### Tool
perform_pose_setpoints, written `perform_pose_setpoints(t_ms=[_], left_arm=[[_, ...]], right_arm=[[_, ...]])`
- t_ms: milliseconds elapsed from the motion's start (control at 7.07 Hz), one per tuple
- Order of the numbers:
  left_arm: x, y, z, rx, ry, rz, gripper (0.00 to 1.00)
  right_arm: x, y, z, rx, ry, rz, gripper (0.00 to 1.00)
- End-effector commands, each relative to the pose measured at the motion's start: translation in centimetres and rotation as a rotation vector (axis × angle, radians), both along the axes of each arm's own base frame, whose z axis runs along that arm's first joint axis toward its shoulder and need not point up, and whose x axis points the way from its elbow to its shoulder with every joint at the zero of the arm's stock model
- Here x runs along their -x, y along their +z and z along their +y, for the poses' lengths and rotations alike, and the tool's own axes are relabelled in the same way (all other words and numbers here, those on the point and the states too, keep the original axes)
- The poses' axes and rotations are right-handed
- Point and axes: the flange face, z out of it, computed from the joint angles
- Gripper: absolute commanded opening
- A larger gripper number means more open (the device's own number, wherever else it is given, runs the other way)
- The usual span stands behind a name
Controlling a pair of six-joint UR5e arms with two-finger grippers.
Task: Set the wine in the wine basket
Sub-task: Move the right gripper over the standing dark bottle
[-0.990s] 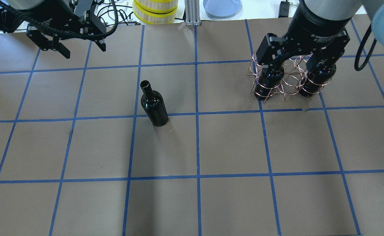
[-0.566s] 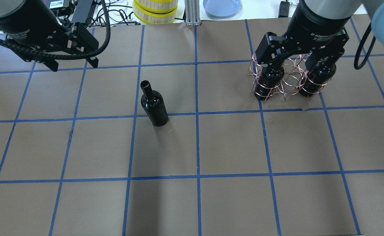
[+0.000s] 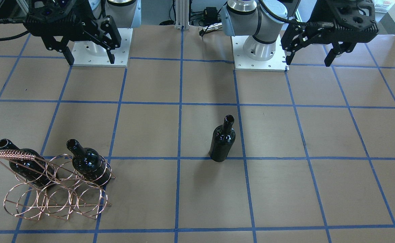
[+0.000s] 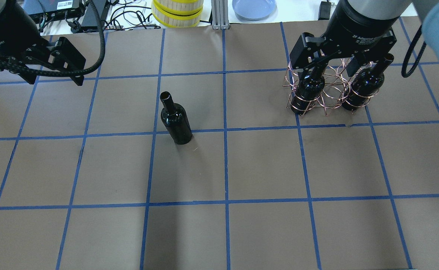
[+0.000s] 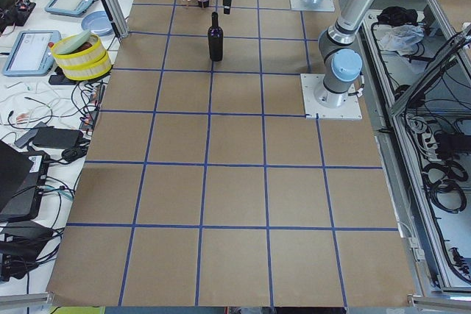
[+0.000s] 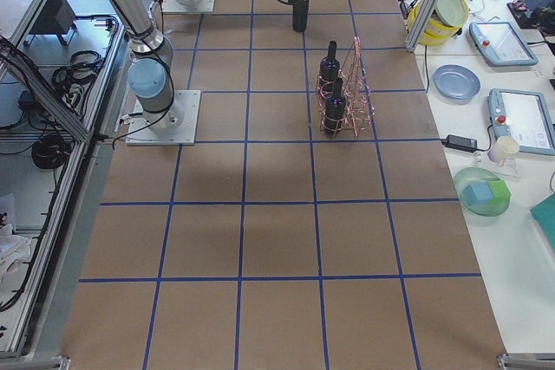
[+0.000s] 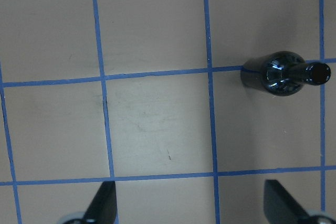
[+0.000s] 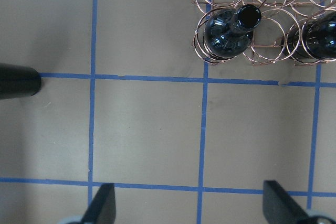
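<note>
A glossy black wine bottle (image 4: 176, 123) stands upright and alone near the table's middle; it also shows in the front view (image 3: 221, 141) and the left wrist view (image 7: 283, 74). The copper wire wine basket (image 4: 326, 92) (image 3: 55, 199) holds two like bottles (image 3: 25, 165) (image 3: 87, 162) in its outer rings; the middle ring is empty. My left gripper (image 4: 54, 77) (image 3: 309, 60) is open and empty, high up and well left of the lone bottle. My right gripper (image 4: 341, 63) (image 3: 90, 59) is open and empty, high above the table on the robot's side of the basket (image 8: 252, 19).
A yellow-rimmed round stack (image 4: 177, 11), a blue plate (image 4: 254, 7), an aluminium post (image 4: 218, 15) and cables lie beyond the table's far edge. The arms' white base plates (image 3: 99, 50) (image 3: 260, 57) sit at the robot side. Blue tape lines grid the brown table.
My left gripper has swung left and toward the robot, away from the lone bottle. My right gripper has stayed in place over the basket. Bottles and basket have not moved.
</note>
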Motion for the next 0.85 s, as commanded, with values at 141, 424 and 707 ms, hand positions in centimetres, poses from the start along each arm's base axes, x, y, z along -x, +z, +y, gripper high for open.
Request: perform_pose_setpoints(t_ms=[141,424,707], left_arm=[[-1.4,1.3,-0.9,0.098,0.020,-0.009,1.00],[-1.4,1.2,-0.8,0.095,0.020,-0.009,1.00],[-1.6,1.3,-0.7,0.095,0.023,-0.017,1.00]], right_arm=[[-9.2,-0.8,-3.4,0.019,-0.186,-0.089,1.00],[-18.5,-3.6,-5.1,0.022,-0.278,-0.120,1.00],[-23.4,-6.2,-4.8,0.041,-0.321,-0.155,1.00]])
